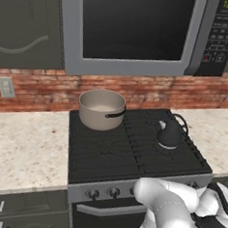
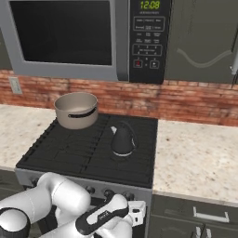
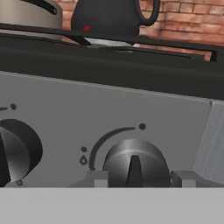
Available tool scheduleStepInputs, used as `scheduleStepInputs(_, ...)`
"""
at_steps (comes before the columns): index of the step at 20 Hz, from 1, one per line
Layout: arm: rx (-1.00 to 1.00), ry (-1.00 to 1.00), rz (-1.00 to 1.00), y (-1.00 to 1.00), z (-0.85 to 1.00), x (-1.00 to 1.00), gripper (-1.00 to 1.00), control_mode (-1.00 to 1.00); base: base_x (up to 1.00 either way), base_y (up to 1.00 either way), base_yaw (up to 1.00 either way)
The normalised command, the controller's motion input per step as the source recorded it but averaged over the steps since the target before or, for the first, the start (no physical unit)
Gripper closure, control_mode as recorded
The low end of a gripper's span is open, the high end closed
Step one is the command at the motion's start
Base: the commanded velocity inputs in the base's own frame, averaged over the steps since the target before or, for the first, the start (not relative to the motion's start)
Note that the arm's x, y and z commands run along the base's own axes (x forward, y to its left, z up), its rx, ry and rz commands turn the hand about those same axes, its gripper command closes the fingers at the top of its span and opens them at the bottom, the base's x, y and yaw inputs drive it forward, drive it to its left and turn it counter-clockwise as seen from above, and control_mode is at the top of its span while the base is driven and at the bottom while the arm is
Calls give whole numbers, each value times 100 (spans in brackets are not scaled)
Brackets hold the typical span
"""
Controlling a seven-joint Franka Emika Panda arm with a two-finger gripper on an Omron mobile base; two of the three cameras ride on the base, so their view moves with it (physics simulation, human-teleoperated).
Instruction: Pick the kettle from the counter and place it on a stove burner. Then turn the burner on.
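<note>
Kettle (image 3: 107, 17) sits on the stove burner (image 1: 169, 147), above the gripper (image 3: 135, 178) whose parted fingers flank a knob (image 3: 134, 164).

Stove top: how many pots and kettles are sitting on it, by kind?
Pot: 1
Kettle: 1
Total on the stove top: 2

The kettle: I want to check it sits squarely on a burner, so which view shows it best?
The left base view: the kettle shows whole on the right front grate, handle and spout clear. The right base view also shows it whole. The hand view catches only its lower body behind the stove's edge.
</note>
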Motion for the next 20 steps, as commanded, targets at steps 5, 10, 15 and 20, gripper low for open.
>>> scheduleStepInputs(5, 0, -4, 2, 0, 0, -13, 100, -100, 0, 0, 0)
scheduleStepInputs(10, 3, -21, -1, -32, 2, -57, 100, -100, 0, 0, 0)
scheduleStepInputs(15, 3, -31, -3, -24, 8, -49, 100, -100, 0, 0, 0)
scheduleStepInputs(20, 1, -18, -1, -1, 9, -16, 100, -100, 0, 0, 0)
